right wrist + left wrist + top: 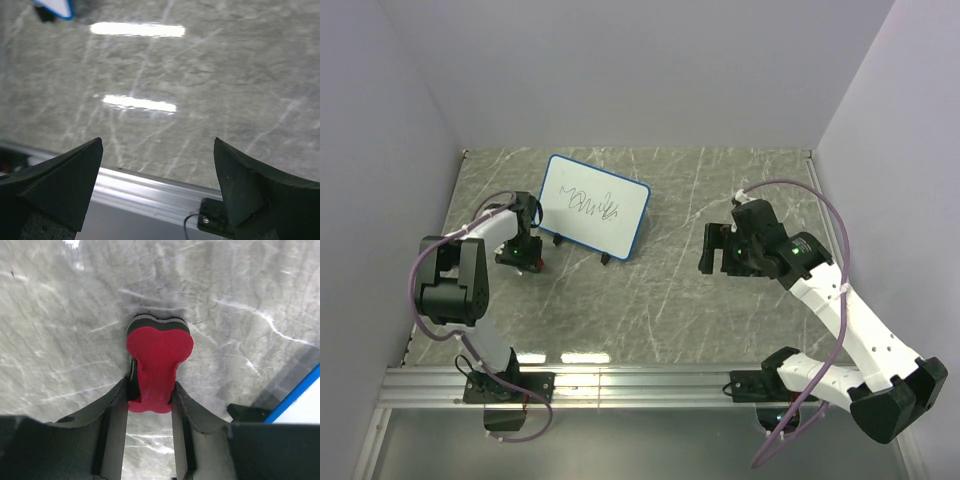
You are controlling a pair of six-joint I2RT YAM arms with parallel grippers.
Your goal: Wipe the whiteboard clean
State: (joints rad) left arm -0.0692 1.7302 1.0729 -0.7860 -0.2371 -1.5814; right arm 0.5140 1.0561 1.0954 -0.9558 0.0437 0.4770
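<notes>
- Two arms reach out over the grey marbled bench.
- Left gripper is clamped on the red-and-black eraser, pinching its foam in at the waist, down close to the bench surface.
- The whiteboard, bearing a black scribble, stands on its black feet toward the bench's far left corner, just beside the left gripper.
- Right gripper hangs with jaws spread wide, well apart from the whiteboard, toward the right edge.

Robot lab test cell.
Left arm and right arm are bolted to an aluminium rail at the edge of a grey stone-look counter, boxed in by plain pale walls; cabling left exposed.
</notes>
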